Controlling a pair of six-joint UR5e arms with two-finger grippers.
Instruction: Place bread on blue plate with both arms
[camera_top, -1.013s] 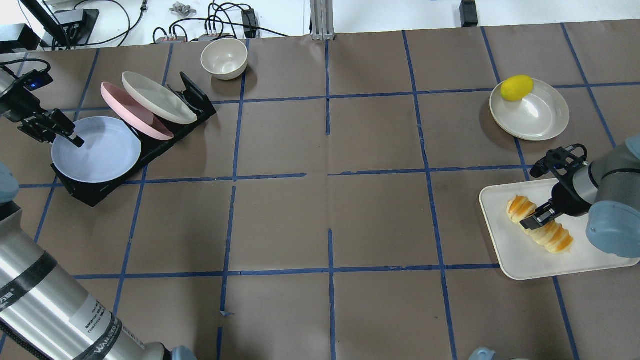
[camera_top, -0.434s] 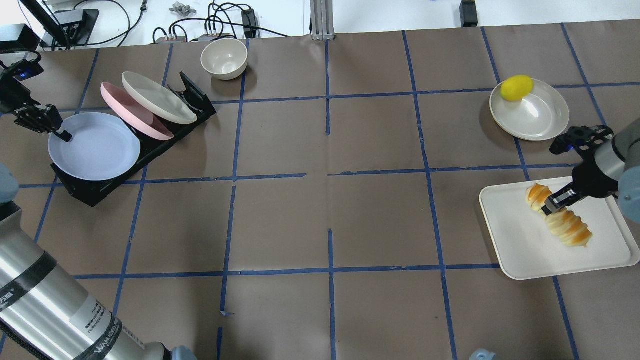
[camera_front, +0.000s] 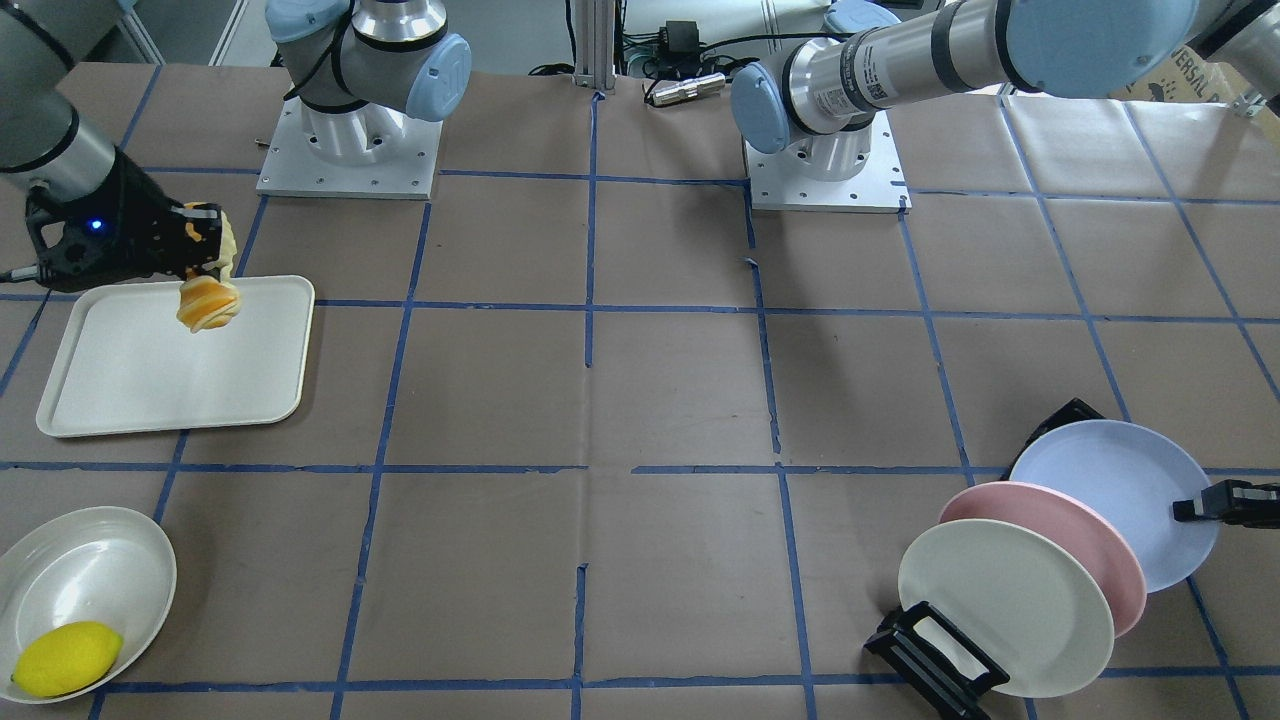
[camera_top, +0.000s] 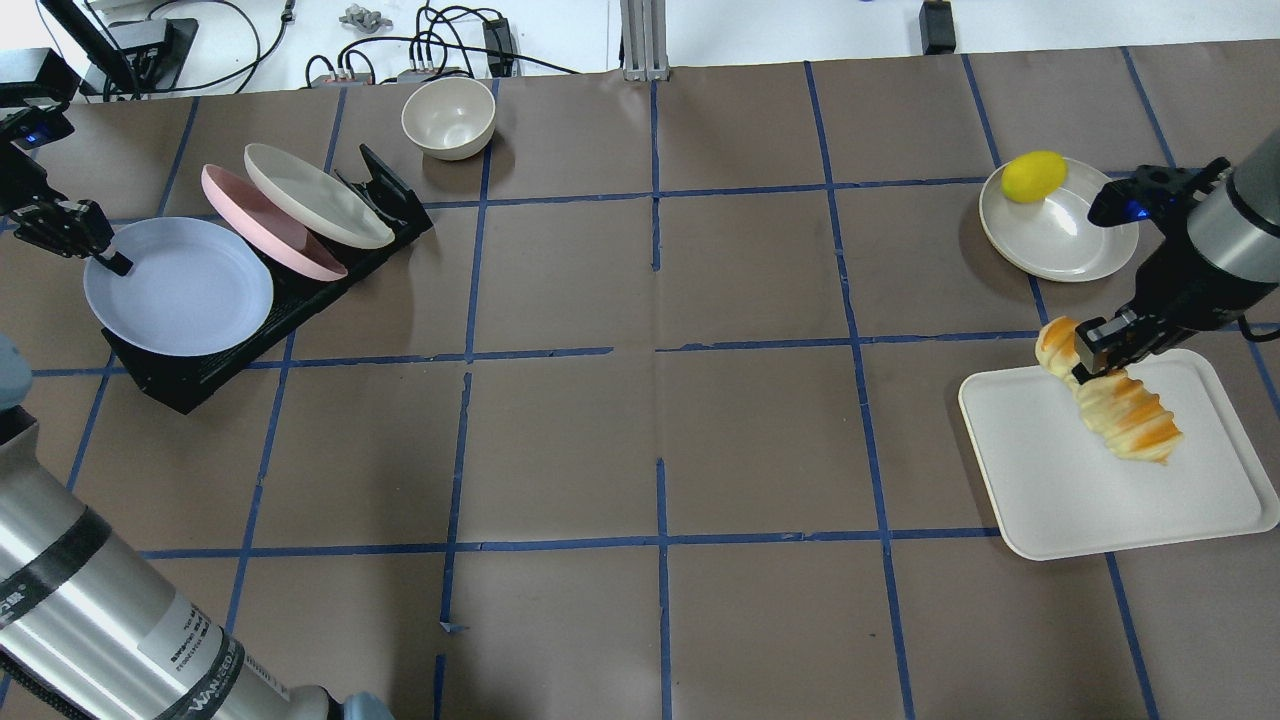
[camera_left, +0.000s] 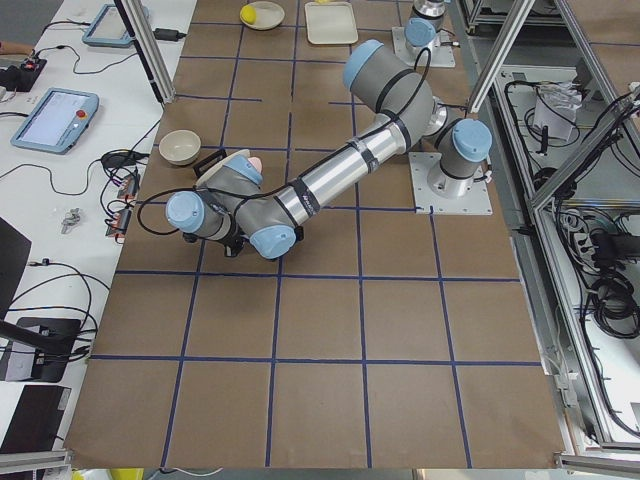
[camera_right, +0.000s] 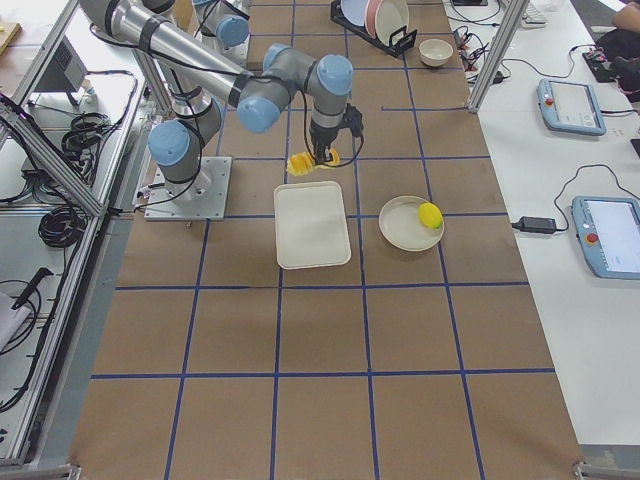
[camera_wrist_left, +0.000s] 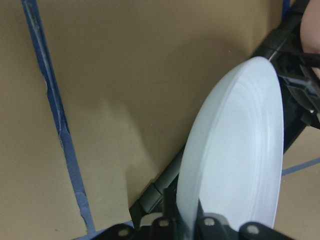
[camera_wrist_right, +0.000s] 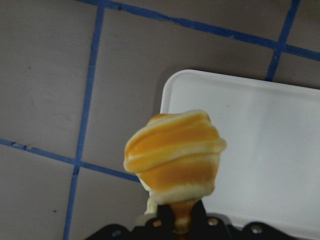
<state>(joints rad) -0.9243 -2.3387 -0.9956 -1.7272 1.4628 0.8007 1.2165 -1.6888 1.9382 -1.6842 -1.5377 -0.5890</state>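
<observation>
The striped orange-and-cream bread (camera_top: 1115, 402) hangs in my right gripper (camera_top: 1088, 360), which is shut on it near its middle and holds it above the white tray (camera_top: 1060, 500). It also shows in the front view (camera_front: 208, 300) and, end-on, in the right wrist view (camera_wrist_right: 175, 157). The blue plate (camera_top: 180, 290) rests tilted at the front of a black rack (camera_top: 190, 385). My left gripper (camera_top: 105, 258) is shut on the plate's far-left rim. The plate fills the left wrist view (camera_wrist_left: 235, 170) and shows in the front view (camera_front: 1110, 490).
A pink plate (camera_top: 262, 222) and a cream plate (camera_top: 315, 195) stand in the same rack behind the blue one. A cream bowl (camera_top: 448, 117) sits at the back. A lemon (camera_top: 1033, 175) lies in a shallow white dish (camera_top: 1075, 235) beyond the tray.
My right gripper has lifted the bread off the tray and carried it up and back. My left gripper has pulled the blue plate slightly left and up in the rack.
</observation>
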